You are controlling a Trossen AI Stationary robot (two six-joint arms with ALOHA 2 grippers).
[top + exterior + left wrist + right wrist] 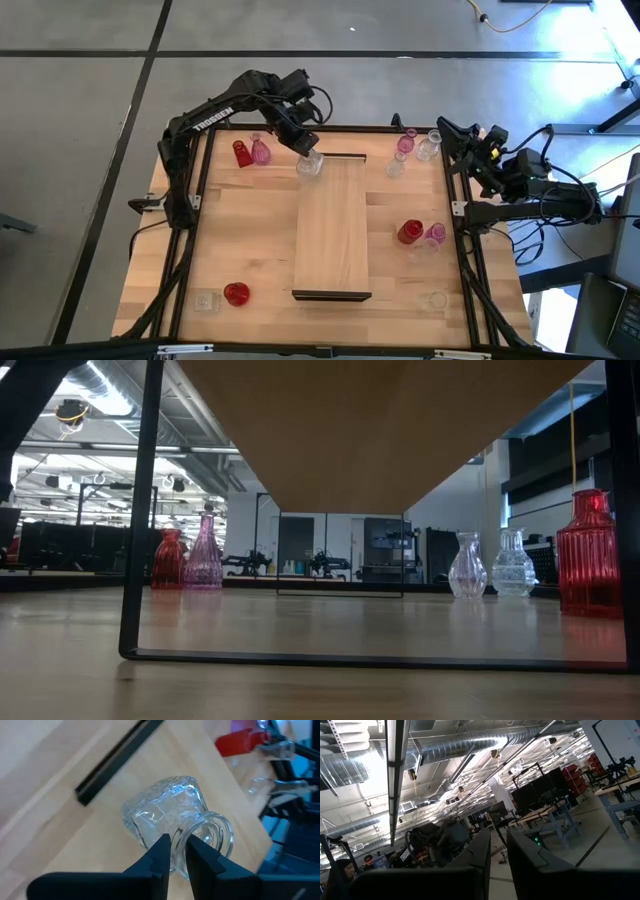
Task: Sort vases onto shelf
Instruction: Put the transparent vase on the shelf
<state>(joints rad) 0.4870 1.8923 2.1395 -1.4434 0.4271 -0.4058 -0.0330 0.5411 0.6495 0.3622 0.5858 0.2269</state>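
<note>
At the far left corner of the shelf (332,225) the left pincer (178,851) is pinching a clear vase (172,820) by its rim: one finger inside the mouth, one outside on the neck wall, fingers nearly together with only the glass between them. High view puts that vase (310,165) right at the shelf's corner, over the board, just inside its edge; can't tell if its base rests on anything or hangs. In the left wrist view the vase's long axis runs away from the pincer, mouth toward the fingers, body beyond, and it looks tilted rather than upright. The dark end edge of the shelf (117,757) lies just past the body.

Key relation, as a judgement: the shelf top lies right beneath the vase, so the next move would be righting the vase so its base meets the board.

Right pincer (498,851) is parked over the table's right edge, pointing up at the ceiling, fingers close together, holding nothing. Left arm is clearly nearer to the work.

Other vases sit on the table: red and pink pair (250,152) at far left, clear and pink group (415,148) far right, red one (409,232) mid right, red one (236,293) near left.
</note>
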